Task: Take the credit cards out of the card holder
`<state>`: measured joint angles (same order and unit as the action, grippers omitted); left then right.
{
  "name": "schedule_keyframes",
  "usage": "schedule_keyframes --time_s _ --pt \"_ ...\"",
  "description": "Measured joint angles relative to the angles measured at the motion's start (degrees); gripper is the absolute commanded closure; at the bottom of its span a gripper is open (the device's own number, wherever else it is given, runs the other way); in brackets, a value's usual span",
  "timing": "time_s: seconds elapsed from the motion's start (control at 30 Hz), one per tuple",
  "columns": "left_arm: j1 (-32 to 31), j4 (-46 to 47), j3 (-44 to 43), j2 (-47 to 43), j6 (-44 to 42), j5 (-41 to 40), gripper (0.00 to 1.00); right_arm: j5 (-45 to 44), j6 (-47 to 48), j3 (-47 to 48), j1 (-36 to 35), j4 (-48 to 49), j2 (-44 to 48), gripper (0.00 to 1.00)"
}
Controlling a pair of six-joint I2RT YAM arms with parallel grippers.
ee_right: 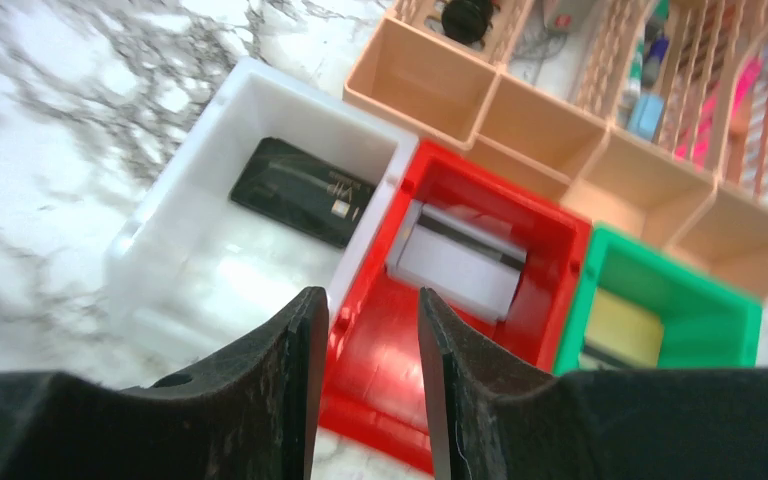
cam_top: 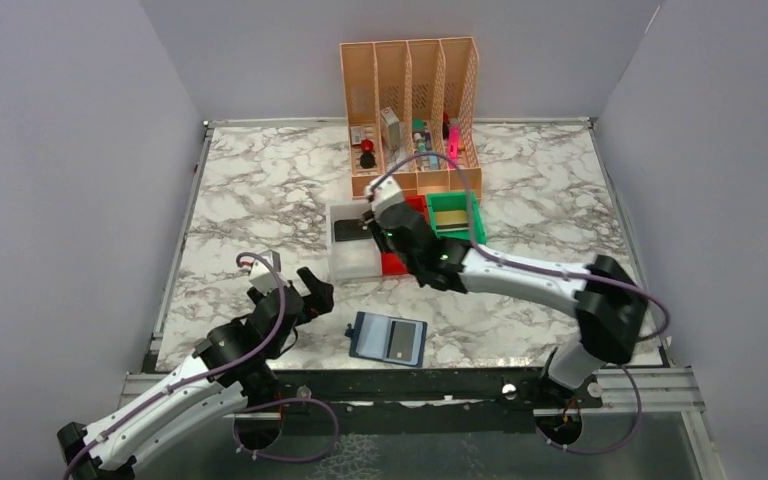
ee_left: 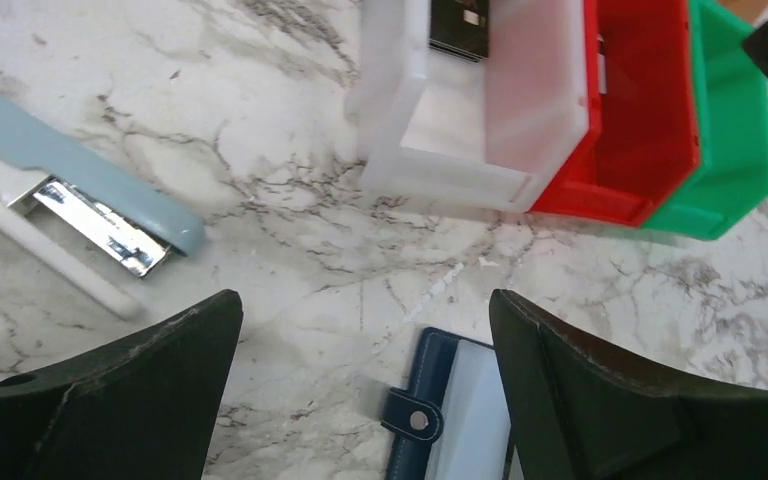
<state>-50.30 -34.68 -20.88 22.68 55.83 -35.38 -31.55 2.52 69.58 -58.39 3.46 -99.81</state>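
Upper centre, red bin (ee_right: 480, 340): silver card (ee_right: 460, 265) sorted inside; right gripper (ee_right: 370, 300) narrowly parted, empty; left gripper (ee_left: 365, 310) wide, off to the left of card holder (ee_left: 440, 400).

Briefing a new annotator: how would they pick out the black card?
Find the orange file rack at the back; three bins line up before it. The black card lies flat in the white bin, the leftmost; the red bin holds a silver-grey card, the green bin a gold card.
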Motion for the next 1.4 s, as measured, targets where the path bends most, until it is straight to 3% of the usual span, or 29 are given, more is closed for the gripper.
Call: schedule_keyframes --time_s 0.2,0.5,0.8,1.4 --pt "0.0 9.8 0.1 0.0 -10.2 11.1 0.15 6.9 -23.3 -20.3 0.3 -1.4 23.8 0.53" --pt "0.0 26.7 1.1 12.7 -15.6 31.3 0.32 25.0 -45.4 -39.5 0.3 -3.5 28.9 0.58" --pt "-1.2 33.8 0.1 28.5 -17.3 43.6 0.46 34.2 -53.1 -47.4 0.3 3.4 36.0 0.59" --pt "-5.6 37.2 -2.5 38.9 -18.5 47.9 0.55 41.1 -56.6 -54.1 0.3 13.0 35.9 0.68"
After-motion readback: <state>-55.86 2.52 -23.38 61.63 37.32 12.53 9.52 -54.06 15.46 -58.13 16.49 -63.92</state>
